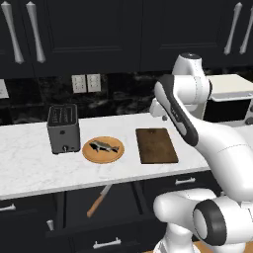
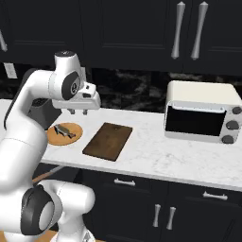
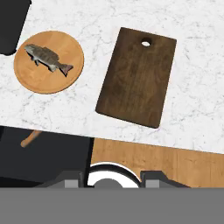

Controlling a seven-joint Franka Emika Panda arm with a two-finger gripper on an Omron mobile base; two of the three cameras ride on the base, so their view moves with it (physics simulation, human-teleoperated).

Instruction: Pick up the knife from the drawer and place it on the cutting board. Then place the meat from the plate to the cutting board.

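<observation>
One fish [image 3: 47, 57] on round plate [image 3: 48, 81]; cutting board [image 3: 138, 76] bare beside it. Knife [image 1: 98, 201] in open drawer [image 1: 79, 217]. Gripper [image 2: 79, 112] above counter [image 2: 156, 156], jaws apart, holding nothing.

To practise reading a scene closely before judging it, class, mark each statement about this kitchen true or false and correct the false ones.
1. The fish lies on the round plate. True.
2. The knife rests on the cutting board. False: it lies in the open drawer below the counter; the board is bare.
3. The gripper holds the fish. False: it hangs empty above the counter, jaws apart.
4. The toaster stands beside the plate, on the side away from the board. True.
5. The board lies between the plate and the toaster oven. True.
</observation>
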